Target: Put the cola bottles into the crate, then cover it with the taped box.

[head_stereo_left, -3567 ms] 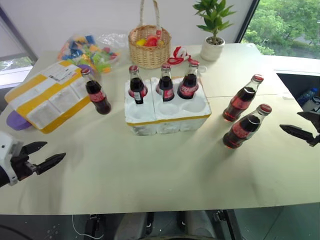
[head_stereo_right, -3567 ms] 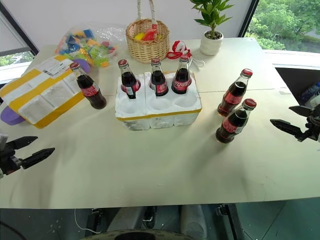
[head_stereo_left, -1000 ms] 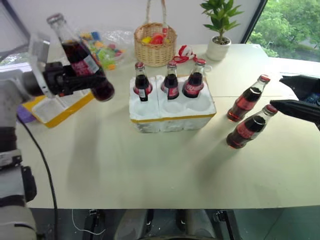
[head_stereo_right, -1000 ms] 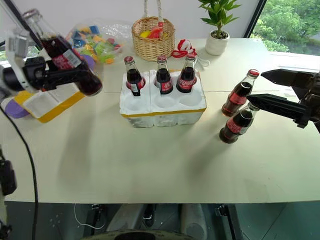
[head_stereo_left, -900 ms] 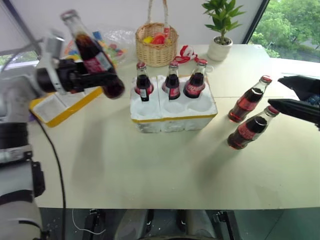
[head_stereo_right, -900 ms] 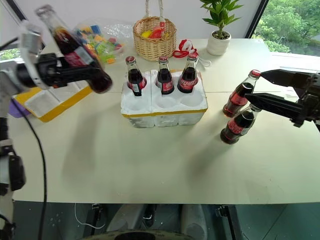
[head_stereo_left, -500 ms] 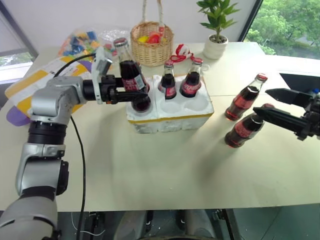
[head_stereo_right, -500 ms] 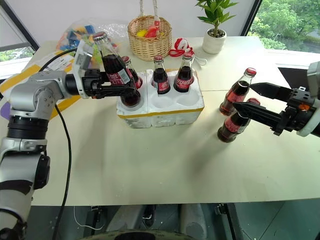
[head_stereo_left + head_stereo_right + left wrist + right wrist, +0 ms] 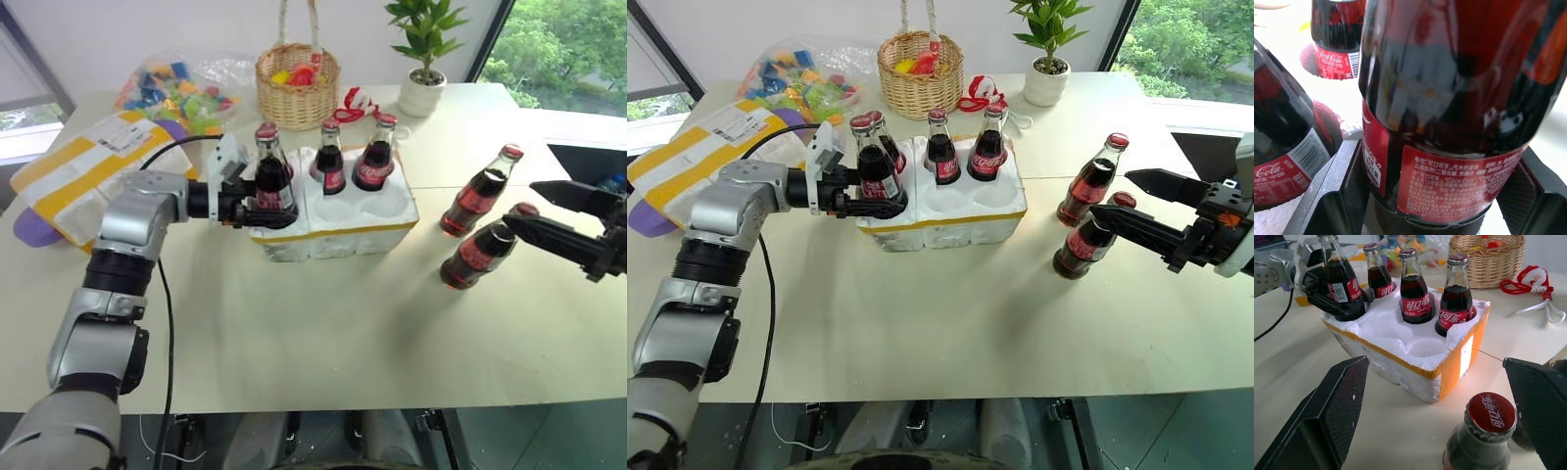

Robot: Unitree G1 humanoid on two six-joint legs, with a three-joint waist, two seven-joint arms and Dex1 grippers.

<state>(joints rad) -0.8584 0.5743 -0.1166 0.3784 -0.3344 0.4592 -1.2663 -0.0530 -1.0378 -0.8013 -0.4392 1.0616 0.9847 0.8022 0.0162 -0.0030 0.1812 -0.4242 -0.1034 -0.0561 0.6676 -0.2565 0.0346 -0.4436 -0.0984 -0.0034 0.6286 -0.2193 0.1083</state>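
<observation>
The left pincer (image 9: 884,201) reaches in from the crate's (image 9: 950,223) left side and has a cola bottle (image 9: 872,166) between its two black fingers. The left wrist view shows a finger on each side of the red label; whether they press on the glass or stand just off it I cannot tell. This bottle is upright with its base above the crate's front left well.

Three more cola bottles stand in the back row: one (image 9: 1376,275) just behind the held bottle, one (image 9: 940,149) in the middle well and one (image 9: 988,145) in the right well. The front middle and front right wells (image 9: 1426,348) hold nothing. The crate sits near the middle of the bench (image 9: 950,323), its yellow tape band running along the front.

To the crate's right, two cola bottles stand on the bench, well apart from the crate: the farther one (image 9: 1089,180) and the nearer one (image 9: 1084,238). The right pincer (image 9: 1131,202) hovers wide open, holding nothing, with one finger to each side of the nearer bottle's cap.

The taped box (image 9: 93,176) lies at the bench's left side, label up. Behind the crate are a wicker basket (image 9: 297,78), a bag of coloured toys (image 9: 181,93) and a small potted plant (image 9: 423,59).
</observation>
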